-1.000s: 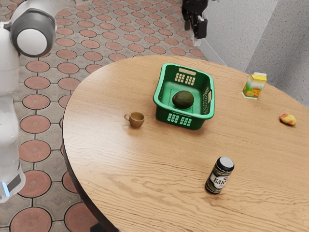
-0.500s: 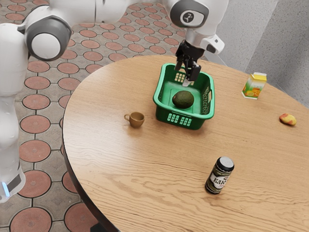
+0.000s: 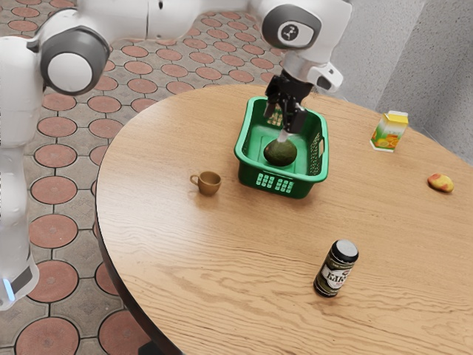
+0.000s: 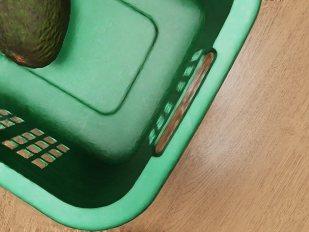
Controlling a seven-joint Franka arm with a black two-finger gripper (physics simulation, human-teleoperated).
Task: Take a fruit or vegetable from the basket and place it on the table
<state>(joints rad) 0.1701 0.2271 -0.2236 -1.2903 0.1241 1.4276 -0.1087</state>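
Black fingers (image 3: 295, 120), spread apart and empty, hang over the avocado (image 3: 281, 154) in a green basket (image 3: 247, 164), lower than a moment earlier.

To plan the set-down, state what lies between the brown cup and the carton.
The green basket, holding the avocado, stands between them in the exterior view.

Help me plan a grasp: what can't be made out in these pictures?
Rest of the avocado: wrist view, cut off by the edge.
Avocado's underside: both views, hidden by its own bulk.
Part of the basket: exterior view, behind the gripper.
Fine print on the jar: exterior view, too small.
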